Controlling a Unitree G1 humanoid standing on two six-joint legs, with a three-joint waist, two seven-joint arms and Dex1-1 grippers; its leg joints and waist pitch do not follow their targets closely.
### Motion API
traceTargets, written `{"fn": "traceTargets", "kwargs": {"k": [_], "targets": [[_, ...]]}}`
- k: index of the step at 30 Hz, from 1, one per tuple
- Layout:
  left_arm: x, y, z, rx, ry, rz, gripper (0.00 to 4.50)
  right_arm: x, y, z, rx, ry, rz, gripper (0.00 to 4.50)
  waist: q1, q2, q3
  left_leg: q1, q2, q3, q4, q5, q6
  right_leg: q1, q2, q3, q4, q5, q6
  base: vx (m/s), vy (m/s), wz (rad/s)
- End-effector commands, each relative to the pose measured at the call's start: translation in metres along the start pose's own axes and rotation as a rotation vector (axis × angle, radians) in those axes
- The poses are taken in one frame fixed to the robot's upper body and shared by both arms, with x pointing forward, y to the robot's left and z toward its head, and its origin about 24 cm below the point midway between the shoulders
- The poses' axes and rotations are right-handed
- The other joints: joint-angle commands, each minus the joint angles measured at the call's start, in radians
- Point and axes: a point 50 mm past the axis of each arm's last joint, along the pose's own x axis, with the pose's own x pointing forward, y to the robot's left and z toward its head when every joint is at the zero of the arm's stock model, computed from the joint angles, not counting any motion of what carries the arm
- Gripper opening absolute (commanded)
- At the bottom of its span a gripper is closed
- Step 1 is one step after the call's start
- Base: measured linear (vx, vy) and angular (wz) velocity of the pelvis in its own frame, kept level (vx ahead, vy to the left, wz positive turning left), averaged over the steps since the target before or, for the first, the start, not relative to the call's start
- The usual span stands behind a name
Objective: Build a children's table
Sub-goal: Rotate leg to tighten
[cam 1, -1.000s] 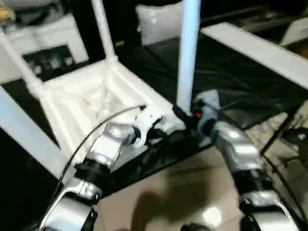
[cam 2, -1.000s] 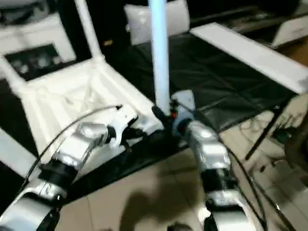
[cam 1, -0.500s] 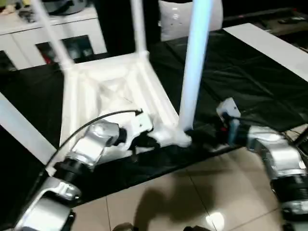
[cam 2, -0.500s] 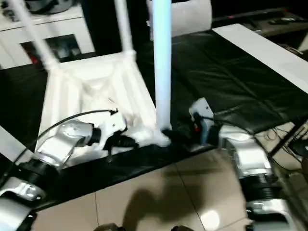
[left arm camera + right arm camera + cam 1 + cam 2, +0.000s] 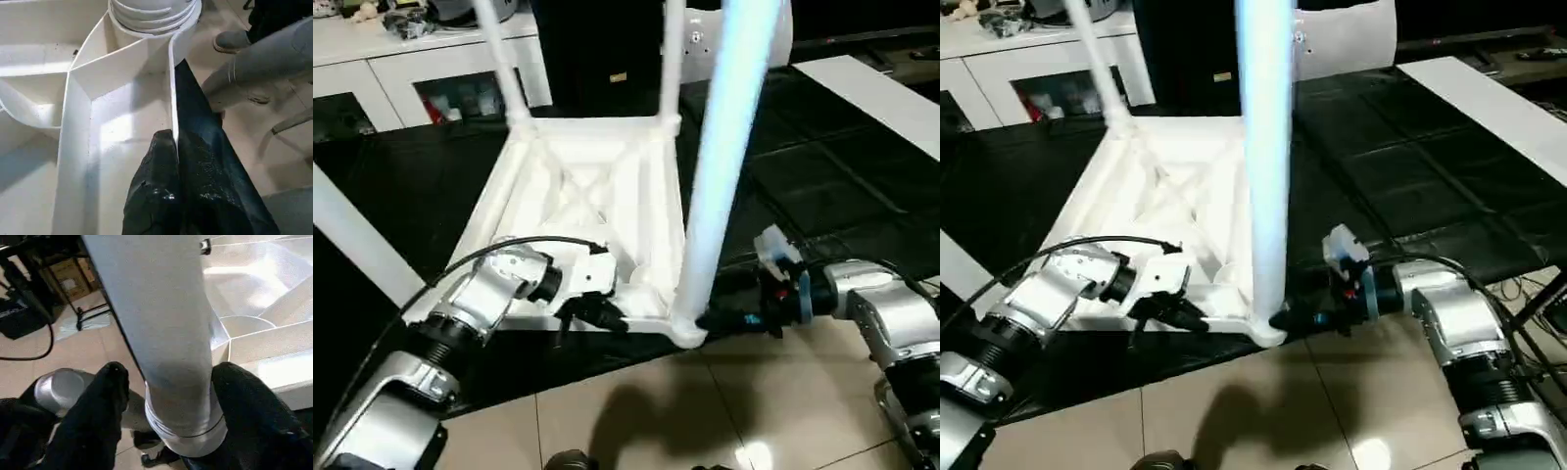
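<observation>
The all-white plastic children's table (image 5: 597, 211) lies upside down on a black-covered tabletop (image 5: 822, 186), its rectangular top flat on the cover and its ribbed underside facing up. Its long axis runs away from the robot, toward the white cabinet with glass doors (image 5: 421, 83) at the far side of the room. Four long tapered round white legs stand upright from corner sockets: the near right leg (image 5: 724, 166) rises from the table's near right corner at the tabletop's front edge, another from the near left corner, and two far legs (image 5: 499, 59) rise from the corners nearest the cabinet.

The left tool (image 5: 602, 313) is pinched closed on the thin near rim of the table (image 5: 172, 147), one black finger on each side of the wall, just beside the near right leg's socket. The right tool (image 5: 729, 318) reaches in level from the other side of that leg; its two fingers (image 5: 102, 401) stand apart on either side of the leg's base just above the socket, and whether they press on it cannot be told.

A pale cushion (image 5: 705, 39) sits beyond the table beside the cabinet. A long white board (image 5: 881, 98) lies on the tabletop, well apart from the table. Below the near edge is a glossy beige tiled floor (image 5: 646, 421).
</observation>
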Motion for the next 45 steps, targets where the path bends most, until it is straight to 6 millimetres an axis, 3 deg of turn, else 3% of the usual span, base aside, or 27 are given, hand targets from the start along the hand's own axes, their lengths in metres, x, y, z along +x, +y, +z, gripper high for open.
{"fn": "traceTargets", "kwargs": {"k": [1, 9, 10, 11, 12, 15, 17, 18, 19, 20, 22, 24, 29, 33, 38, 39, 41, 45], "targets": [[0.005, -0.003, 0.001, 0.034, 0.043, -0.074, 0.00, 0.002, 0.000, 0.005, -0.010, -0.003, 0.034, 2.54, -0.002, -0.023, -0.083, 0.001, 0.054, -0.004, -0.061, -0.117, 0.104, 0.065, -0.073, 0.065, -0.081, -0.337, -0.128, 0.000, 0.000, 0.00], [0.007, -0.006, -0.002, 0.009, 0.023, -0.082, 0.00, 0.008, 0.001, 0.005, 0.008, -0.036, 0.049, 1.90, 0.003, -0.023, -0.085, -0.002, 0.053, -0.004, -0.060, -0.100, 0.105, 0.066, -0.072, 0.065, -0.079, -0.321, -0.125, 0.000, 0.000, 0.00], [0.007, -0.007, -0.002, -0.005, 0.014, -0.076, 0.00, 0.010, 0.002, 0.005, 0.012, -0.049, 0.045, 1.83, 0.002, -0.017, -0.084, -0.001, 0.053, -0.004, -0.060, -0.106, 0.101, 0.065, -0.071, 0.063, -0.080, -0.335, -0.121, 0.000, 0.000, 0.00], [0.009, -0.006, 0.000, -0.041, -0.008, -0.054, 0.00, 0.014, 0.001, 0.007, 0.016, -0.088, 0.025, 1.83, 0.000, -0.021, -0.083, -0.001, 0.051, -0.002, -0.060, -0.116, 0.095, 0.066, -0.071, 0.062, -0.085, -0.357, -0.114, 0.000, 0.000, 0.00], [0.009, -0.005, 0.001, -0.063, -0.019, -0.041, 0.00, 0.016, 0.001, 0.008, 0.016, -0.110, 0.008, 1.59, -0.002, -0.021, -0.082, 0.000, 0.053, -0.001, -0.062, -0.117, 0.090, 0.066, -0.072, 0.063, -0.085, -0.362, -0.115, 0.000, 0.000, 0.00], [0.011, -0.003, 0.004, -0.106, -0.057, 0.001, 0.00, 0.021, -0.004, 0.011, 0.038, -0.154, -0.086, 1.43, -0.010, -0.021, -0.077, 0.001, 0.048, -0.002, -0.064, -0.151, 0.073, 0.065, -0.071, 0.057, -0.097, -0.429, -0.092, 0.000, 0.000, 0.00], [0.015, 0.002, 0.007, -0.181, -0.094, 0.100, 0.00, 0.031, -0.010, 0.013, 0.067, -0.189, -0.219, 1.23, -0.038, -0.020, -0.071, 0.004, 0.040, -0.004, -0.064, -0.184, 0.044, 0.064, -0.068, 0.045, -0.110, -0.508, -0.063, 0.000, 0.000, 0.00], [0.016, 0.003, 0.008, -0.197, -0.101, 0.117, 0.00, 0.033, -0.011, 0.014, 0.072, -0.194, -0.244, 1.23, -0.038, -0.020, -0.071, 0.004, 0.040, -0.004, -0.064, -0.184, 0.044, 0.064, -0.068, 0.045, -0.110, -0.508, -0.063, 0.000, 0.000, 0.00], [0.018, 0.004, 0.010, -0.229, -0.120, 0.143, 0.00, 0.037, -0.015, 0.014, 0.080, -0.198, -0.302, 1.16, -0.050, -0.022, -0.070, -0.002, 0.034, -0.005, -0.063, -0.193, 0.039, 0.069, -0.068, 0.040, -0.115, -0.534, -0.043, 0.000, 0.000, 0.00], [0.021, 0.006, 0.013, -0.259, -0.140, 0.173, 0.00, 0.041, -0.019, 0.014, 0.091, -0.197, -0.366, 1.01, -0.058, -0.022, -0.070, 0.000, 0.033, -0.007, -0.063, -0.196, 0.035, 0.068, -0.069, 0.037, -0.120, -0.549, -0.029, 0.000, 0.000, 0.00], [0.023, 0.008, 0.016, -0.285, -0.158, 0.195, 0.00, 0.044, -0.022, 0.015, 0.104, -0.198, -0.420, 0.87, -0.078, -0.019, -0.070, 0.001, 0.032, -0.008, -0.061, -0.210, 0.034, 0.067, -0.067, 0.032, -0.124, -0.550, -0.025, 0.000, 0.000, 0.00], [0.029, 0.011, 0.023, -0.331, -0.187, 0.250, 0.00, 0.054, -0.028, 0.016, 0.139, -0.206, -0.521, 0.76, -0.098, -0.015, -0.074, -0.006, 0.036, -0.013, -0.065, -0.204, 0.044, 0.073, -0.067, 0.032, -0.119, -0.491, -0.041, 0.000, 0.000, 0.00], [0.044, 0.023, 0.038, -0.406, -0.230, 0.390, 0.00, 0.076, -0.041, 0.022, 0.222, -0.262, -0.723, 0.34, -0.119, -0.014, -0.078, -0.006, 0.034, -0.009, -0.061, -0.173, 0.064, 0.069, -0.068, 0.038, -0.114, -0.423, -0.083, 0.000, 0.000, 0.00], [0.050, 0.029, 0.043, -0.399, -0.204, 0.465, 0.00, 0.078, -0.046, 0.025, 0.174, -0.291, -0.823, 0.34, -0.111, -0.013, -0.085, -0.005, 0.036, -0.006, -0.059, -0.116, 0.090, 0.070, -0.068, 0.045, -0.105, -0.347, -0.096, 0.000, 0.000, 0.00], [0.045, 0.029, 0.037, -0.395, -0.183, 0.495, 0.00, 0.064, -0.045, 0.023, 0.165, -0.353, -0.846, 0.49, -0.096, -0.010, -0.093, -0.009, 0.043, -0.008, -0.055, -0.032, 0.139, 0.076, -0.069, 0.053, -0.078, -0.175, -0.155, 0.000, 0.000, 0.00], [0.041, 0.029, 0.032, -0.385, -0.167, 0.504, 0.00, 0.055, -0.042, 0.022, 0.161, -0.373, -0.832, 0.49, -0.092, -0.005, -0.092, -0.009, 0.044, -0.007, -0.055, -0.034, 0.148, 0.076, -0.068, 0.053, -0.081, -0.172, -0.156, 0.000, 0.000, 0.00], [0.038, 0.028, 0.029, -0.373, -0.160, 0.504, 0.00, 0.048, -0.039, 0.019, 0.150, -0.379, -0.813, 0.62, -0.082, -0.007, -0.092, -0.006, 0.047, -0.007, -0.056, -0.038, 0.153, 0.076, -0.068, 0.054, -0.079, -0.173, -0.156, 0.000, 0.000, 0.00], [0.034, 0.026, 0.024, -0.330, -0.142, 0.479, 0.00, 0.033, -0.033, 0.014, 0.105, -0.364, -0.763, 0.96, -0.067, -0.007, -0.088, 0.000, 0.048, -0.005, -0.060, -0.088, 0.131, 0.073, -0.069, 0.055, -0.087, -0.245, -0.139, 0.000, 0.000, 0.00]]}}
